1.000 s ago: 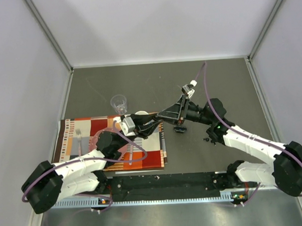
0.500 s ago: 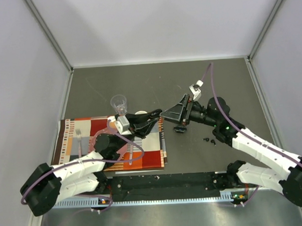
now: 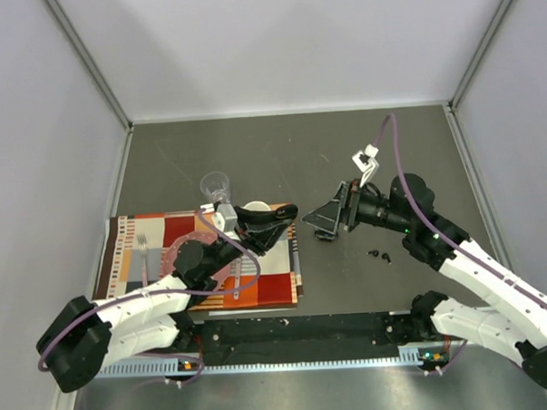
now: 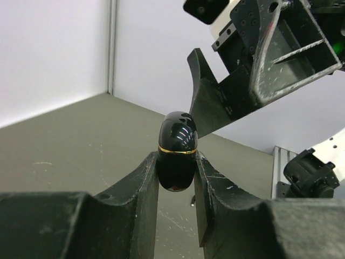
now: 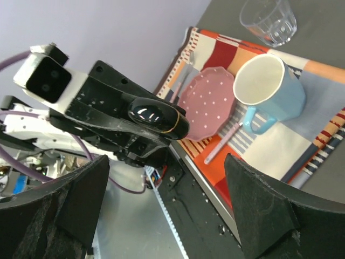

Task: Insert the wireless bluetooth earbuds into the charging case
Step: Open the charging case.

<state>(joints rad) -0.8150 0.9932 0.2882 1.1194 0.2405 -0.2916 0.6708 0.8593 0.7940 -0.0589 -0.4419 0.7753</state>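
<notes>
While the right tool (image 3: 318, 218) is backing away to the right, its two fingers are standing wide apart with nothing between them. A moment ago it was up close to the left tool (image 4: 177, 159), and now there is a gap between the two.

The left tool is squeezing tight on the shiny black egg-shaped charging case (image 5: 156, 117). It is holding the case up in the air, over the right side of the striped cloth mat (image 3: 152, 227). A thin gold line is running round the case with no gap in it, so the lid is looking shut. I am thinking no bud can go in yet, because the lid is needing to open first.

The tiny black rounded earbuds (image 3: 378, 254) are lying on the dark grey worktop (image 3: 253, 151). They are to the right of the case, near the right arm and well apart from the case. I am seeing only two small dots there. Another small dark thing (image 3: 326, 234) is lying on the worktop just near of the right tool, and I cannot tell what it is.

A mug, white inside and blue outside (image 5: 267, 89), is standing on the mat just beside a pink spotted plate (image 5: 207, 102). A clear drinking glass (image 3: 215, 185) is standing just past the far edge of the mat. A silver fork (image 3: 142, 250) is lying at the left end of the mat. The mug is sitting close to the left tool, so I am thinking that arm could bump it when it is moving.
</notes>
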